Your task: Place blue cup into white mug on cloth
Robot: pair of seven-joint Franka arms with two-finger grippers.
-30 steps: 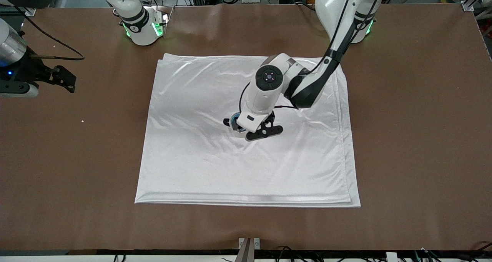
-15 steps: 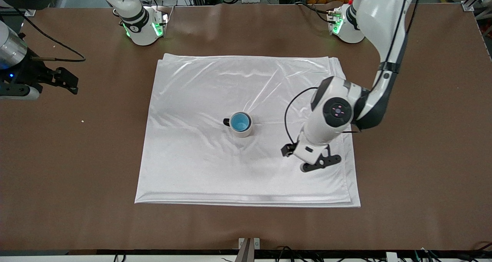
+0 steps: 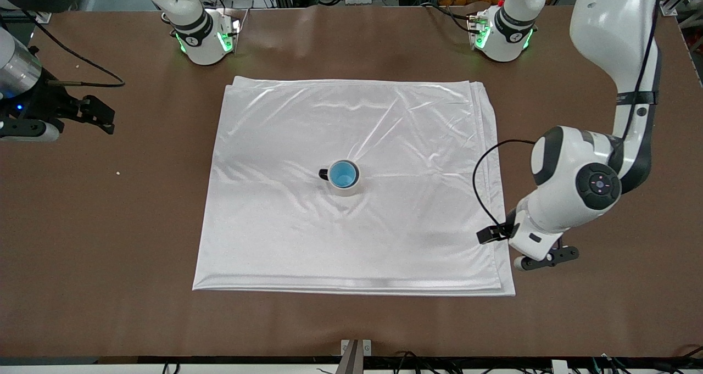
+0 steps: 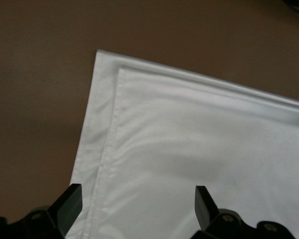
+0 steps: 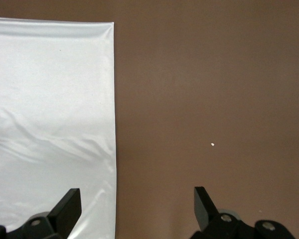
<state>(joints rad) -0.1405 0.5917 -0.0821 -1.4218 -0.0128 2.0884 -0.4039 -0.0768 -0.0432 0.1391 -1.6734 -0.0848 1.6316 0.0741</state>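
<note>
The blue cup (image 3: 342, 174) sits upright inside the white mug (image 3: 352, 188), which stands near the middle of the cloth (image 3: 274, 143) with its black handle (image 3: 323, 173) toward the right arm's end. My left gripper (image 3: 546, 258) is open and empty over the cloth's corner at the left arm's end, well apart from the mug. Its wrist view shows open fingers (image 4: 137, 196) above the layered cloth corner (image 4: 199, 134). My right gripper (image 3: 101, 118) waits open over bare table at the right arm's end. Its wrist view (image 5: 137, 199) shows the cloth's edge (image 5: 50, 99).
The brown table (image 3: 593, 319) surrounds the cloth on all sides. A small white speck (image 3: 117, 172) lies on the table at the right arm's end and also shows in the right wrist view (image 5: 212, 145). The arm bases stand along the table edge farthest from the front camera.
My left gripper was at the mug, then drew away toward the left arm's end and nearer the front camera, leaving the blue cup in the mug. The right arm barely moved.
</note>
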